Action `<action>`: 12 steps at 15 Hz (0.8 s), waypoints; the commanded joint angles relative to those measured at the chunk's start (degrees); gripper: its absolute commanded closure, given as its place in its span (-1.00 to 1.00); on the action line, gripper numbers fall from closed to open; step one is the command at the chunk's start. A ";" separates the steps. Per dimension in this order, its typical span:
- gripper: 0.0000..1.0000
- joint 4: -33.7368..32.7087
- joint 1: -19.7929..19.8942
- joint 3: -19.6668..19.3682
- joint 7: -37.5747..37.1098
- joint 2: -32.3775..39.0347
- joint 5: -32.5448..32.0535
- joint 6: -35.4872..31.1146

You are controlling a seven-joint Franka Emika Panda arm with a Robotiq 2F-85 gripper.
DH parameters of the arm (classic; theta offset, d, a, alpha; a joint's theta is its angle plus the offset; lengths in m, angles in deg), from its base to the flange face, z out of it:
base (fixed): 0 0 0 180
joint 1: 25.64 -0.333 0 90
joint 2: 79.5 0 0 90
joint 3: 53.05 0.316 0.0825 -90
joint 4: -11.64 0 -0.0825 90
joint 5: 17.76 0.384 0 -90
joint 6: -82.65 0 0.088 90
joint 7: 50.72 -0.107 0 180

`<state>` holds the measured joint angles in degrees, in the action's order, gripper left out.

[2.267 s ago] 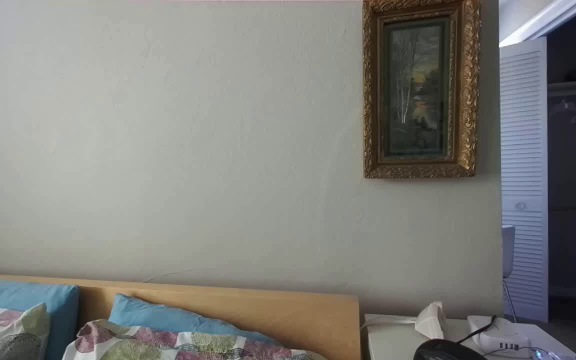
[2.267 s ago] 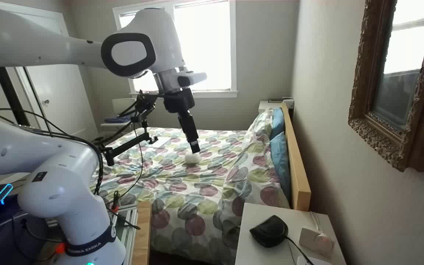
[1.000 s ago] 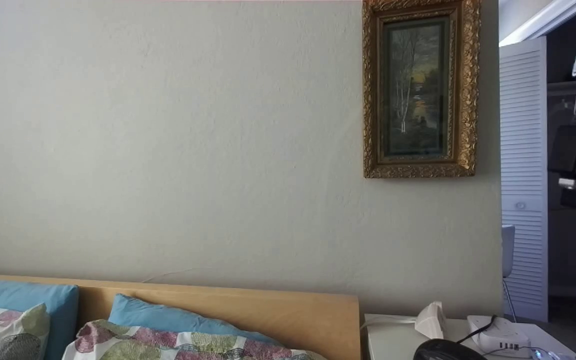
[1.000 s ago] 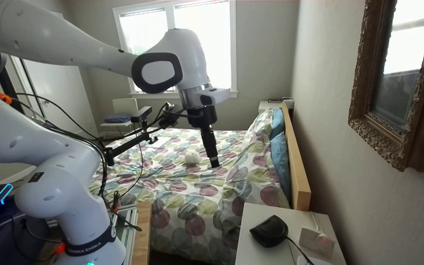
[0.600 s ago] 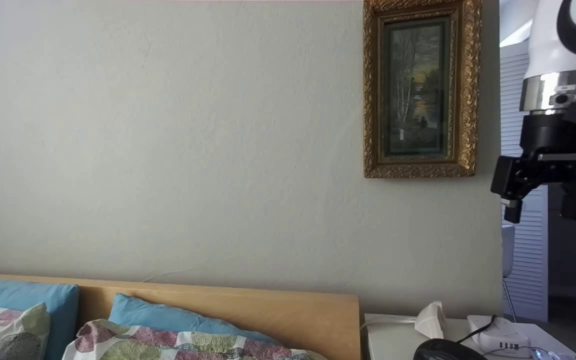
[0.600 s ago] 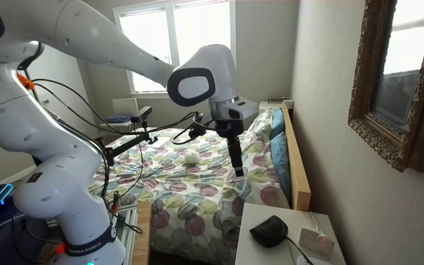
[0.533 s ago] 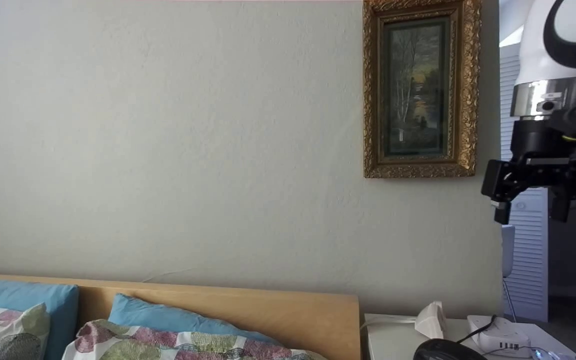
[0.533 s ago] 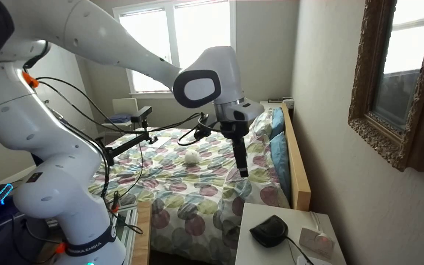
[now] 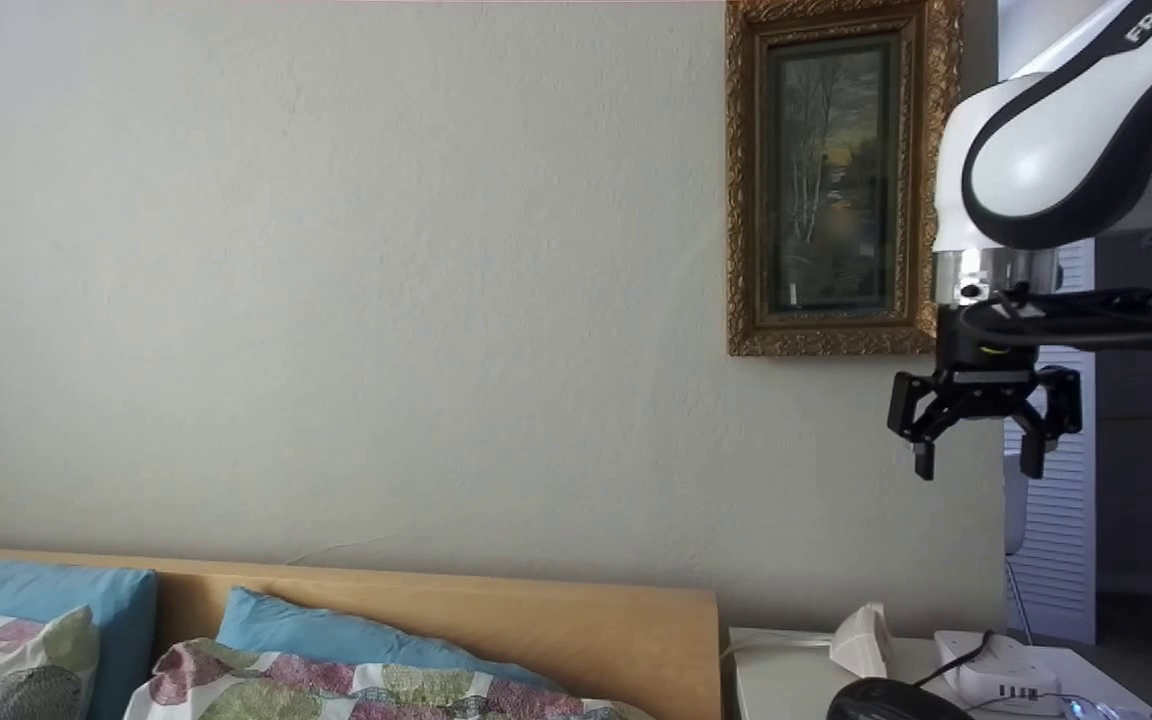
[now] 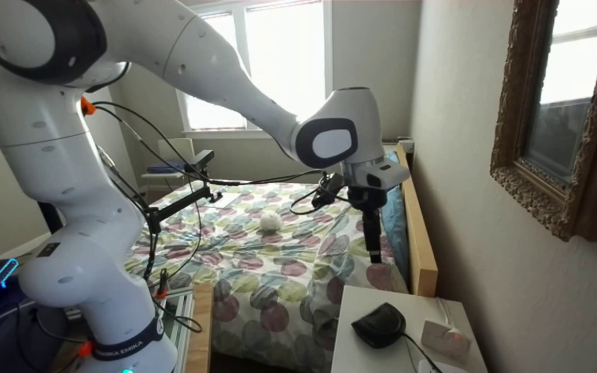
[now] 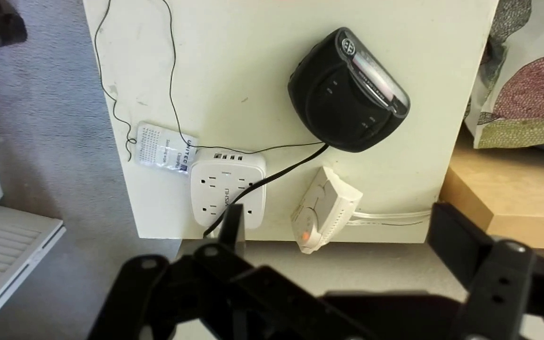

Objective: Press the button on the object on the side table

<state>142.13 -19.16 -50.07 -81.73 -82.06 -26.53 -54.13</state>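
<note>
The side table (image 11: 234,61) has a flat white top; it also shows in both exterior views (image 9: 781,680) (image 10: 353,311). On it lies a black clock radio (image 11: 343,108) with small marks on top. A white wedge-shaped device (image 11: 321,198) with a round part and a glowing orange spot (image 11: 305,235) leans near the wall edge. It shows in both exterior views (image 9: 862,643) (image 10: 443,339). Which of these bears the task's button, I cannot tell. My gripper (image 9: 978,465) is open and empty, pointing down, above table height; its fingers frame the device in the wrist view (image 11: 335,217).
A white power strip (image 11: 227,189) with a black cord (image 11: 281,174) across it and a small packet (image 11: 165,147) lie on the table. The wooden headboard (image 10: 420,243) and bed (image 10: 257,280) stand beside it. A framed picture (image 9: 841,340) hangs on the wall.
My arm has swung in toward the wall and the side table and come lower. In the exterior views the gripper moved left and down, and right and down. The table's objects have not moved.
</note>
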 commanded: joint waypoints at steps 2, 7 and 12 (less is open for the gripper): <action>-1.00 -2.93 -2.09 -2.26 -3.17 3.74 -0.66 0.06; -1.00 -6.01 -2.77 -3.07 -5.27 7.49 -1.15 0.05; -1.00 -9.07 -4.03 -4.20 -8.59 11.53 -3.71 0.11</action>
<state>135.89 -21.19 -52.48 -87.46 -74.16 -28.01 -54.15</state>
